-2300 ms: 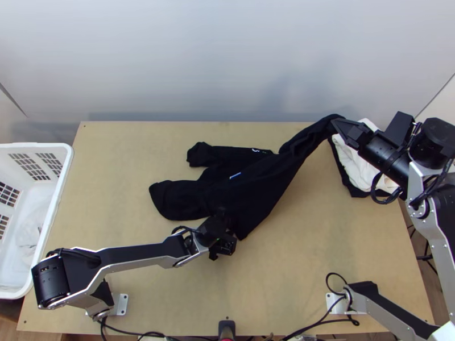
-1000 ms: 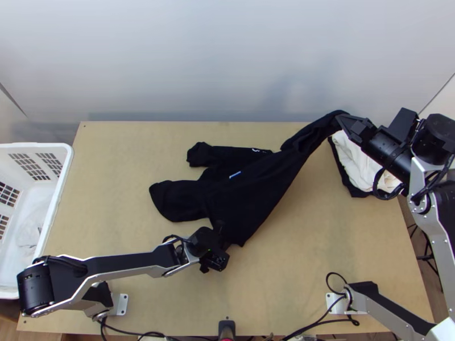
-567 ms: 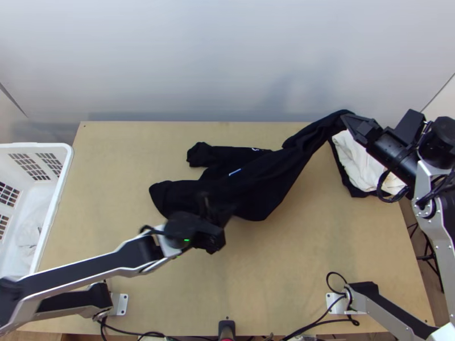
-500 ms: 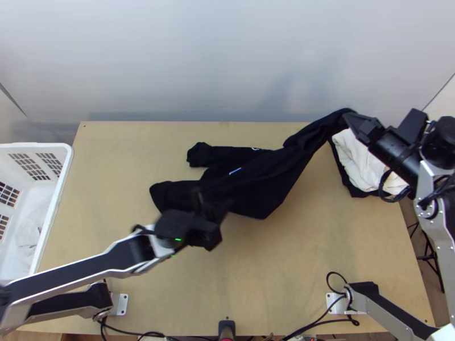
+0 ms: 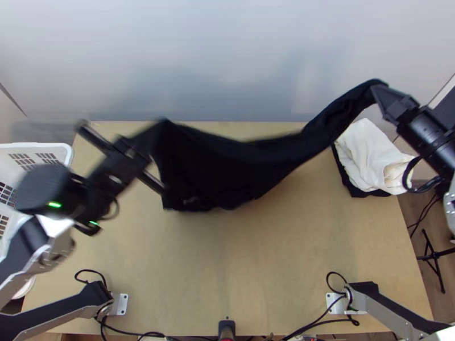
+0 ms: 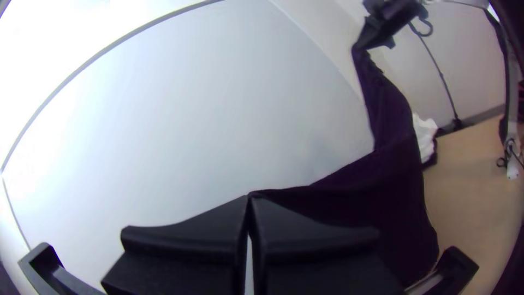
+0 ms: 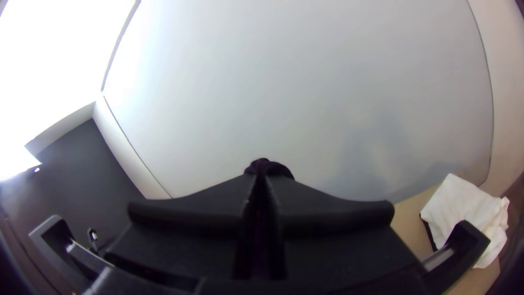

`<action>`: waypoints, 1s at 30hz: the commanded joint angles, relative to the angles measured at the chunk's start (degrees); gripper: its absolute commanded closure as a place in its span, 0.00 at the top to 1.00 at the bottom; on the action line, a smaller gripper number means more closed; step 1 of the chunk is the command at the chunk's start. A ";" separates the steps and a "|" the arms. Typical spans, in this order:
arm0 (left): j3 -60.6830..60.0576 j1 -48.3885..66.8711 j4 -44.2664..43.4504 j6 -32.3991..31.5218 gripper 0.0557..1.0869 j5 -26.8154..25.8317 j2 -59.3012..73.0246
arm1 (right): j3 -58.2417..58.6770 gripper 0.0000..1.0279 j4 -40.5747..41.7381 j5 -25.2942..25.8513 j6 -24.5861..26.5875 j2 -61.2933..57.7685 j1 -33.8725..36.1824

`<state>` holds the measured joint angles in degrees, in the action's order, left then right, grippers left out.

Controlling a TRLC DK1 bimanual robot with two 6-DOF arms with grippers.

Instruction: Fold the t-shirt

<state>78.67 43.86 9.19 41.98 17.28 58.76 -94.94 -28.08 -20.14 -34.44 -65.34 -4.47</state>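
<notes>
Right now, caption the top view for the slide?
Left gripper and right gripper hold the black t-shirt slung between them over the table.

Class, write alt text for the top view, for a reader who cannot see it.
A black t-shirt hangs between the robot's left gripper and right gripper over a light wooden table, with a white basket at left and white cloth at right.

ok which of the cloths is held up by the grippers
The black t-shirt, strung between the left gripper and the right gripper; the bunched white cloth sits on the table, over another black cloth.
</notes>
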 commanded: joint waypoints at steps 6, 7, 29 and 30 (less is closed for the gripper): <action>9.30 -12.30 -13.59 -1.02 0.04 -0.75 2.59 | -18.97 0.03 -3.74 0.28 -3.01 -6.73 -1.86; 9.30 -13.01 -15.17 -1.11 0.03 -0.75 2.85 | -21.34 0.03 -4.09 0.28 -3.71 -7.52 -2.12; 3.59 -11.16 -28.88 -7.35 0.03 5.49 -11.57 | -34.70 0.03 -0.14 1.16 -10.56 7.16 4.56; 3.50 -11.16 -28.70 -8.05 0.03 5.84 -12.18 | -34.53 0.03 -0.49 0.45 -11.44 7.86 5.26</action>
<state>82.76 31.24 -19.09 35.92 21.71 50.63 -128.75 -27.90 -18.39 -44.03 -63.22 -1.69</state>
